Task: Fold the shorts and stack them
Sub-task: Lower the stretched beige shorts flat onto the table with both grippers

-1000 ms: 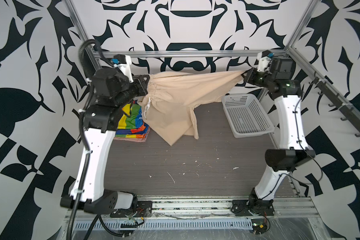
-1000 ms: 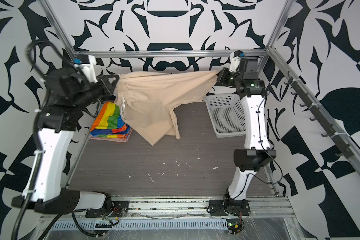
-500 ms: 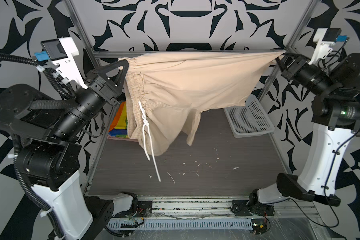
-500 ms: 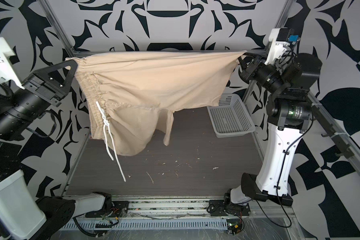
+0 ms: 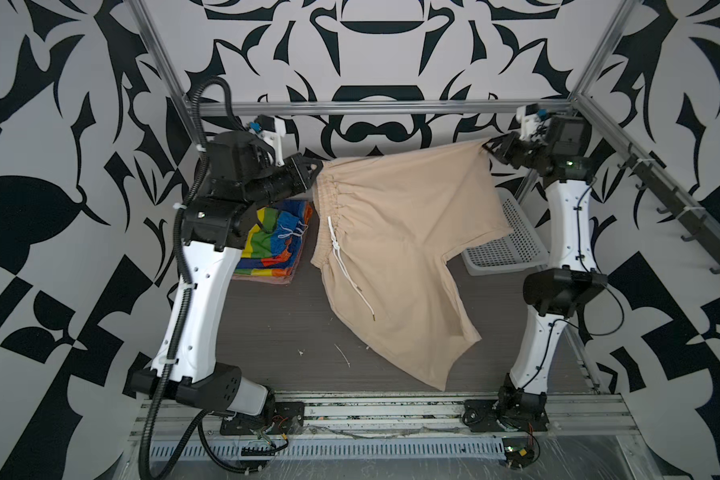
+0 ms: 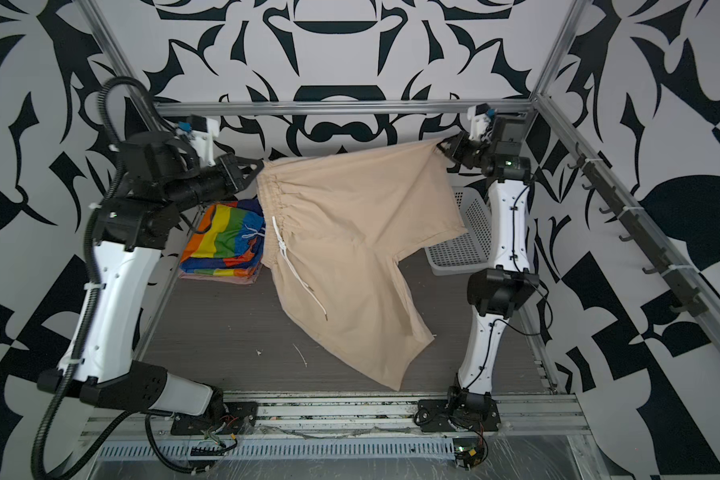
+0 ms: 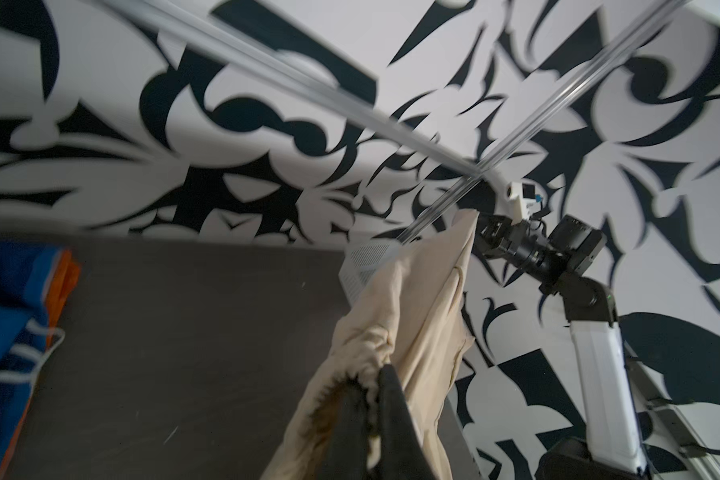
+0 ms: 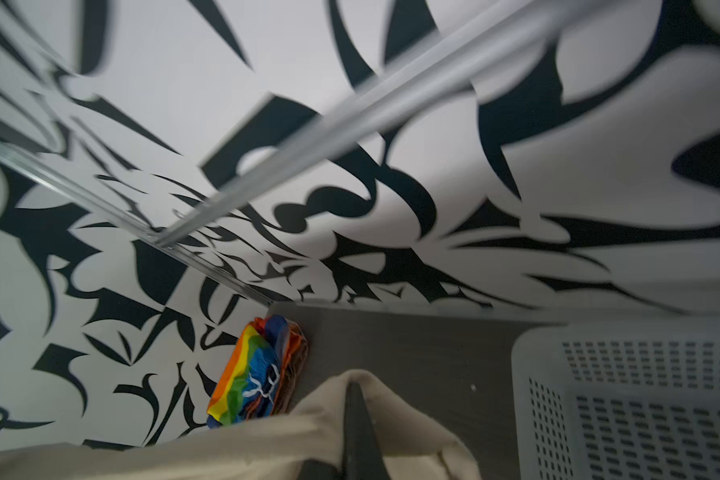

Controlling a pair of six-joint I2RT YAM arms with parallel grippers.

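Brought down and back since half a second ago: then hoisted close to the camera and pulled wide across the top of the frame, now hanging lower by the back wall in both top views, as to the beige shorts (image 5: 400, 232) (image 6: 350, 232) (image 7: 416, 316) (image 8: 267, 440). Held left of centre at the upper end of the gathered waistband by the left gripper (image 5: 316, 166) (image 6: 260, 164), jaws closed on the cloth; in the left wrist view, bunched waistband caught between dark fingers at the bottom of the frame. Held at upper right by a leg-hem corner in the right gripper (image 5: 488, 145) (image 6: 440, 146), likewise closed tight on the fabric. Slung a little slack between the two, with the waistband running down the left side and a white drawstring (image 5: 341, 257) (image 6: 296, 270) dangling from it; second leg falling toward lower centre-right, down near the front edge of the table (image 5: 275, 332) (image 6: 225, 324), hard to tell whether resting on it. Left of that, folded rainbow shorts (image 5: 271, 241) (image 6: 225, 241) (image 8: 250, 374) stacked on pink shorts (image 5: 262, 280) (image 6: 221, 279), with only a thin pink edge showing beneath. At right, partly hidden behind the beige cloth, a white basket (image 5: 504, 253) (image 6: 458, 253) (image 8: 599, 332)
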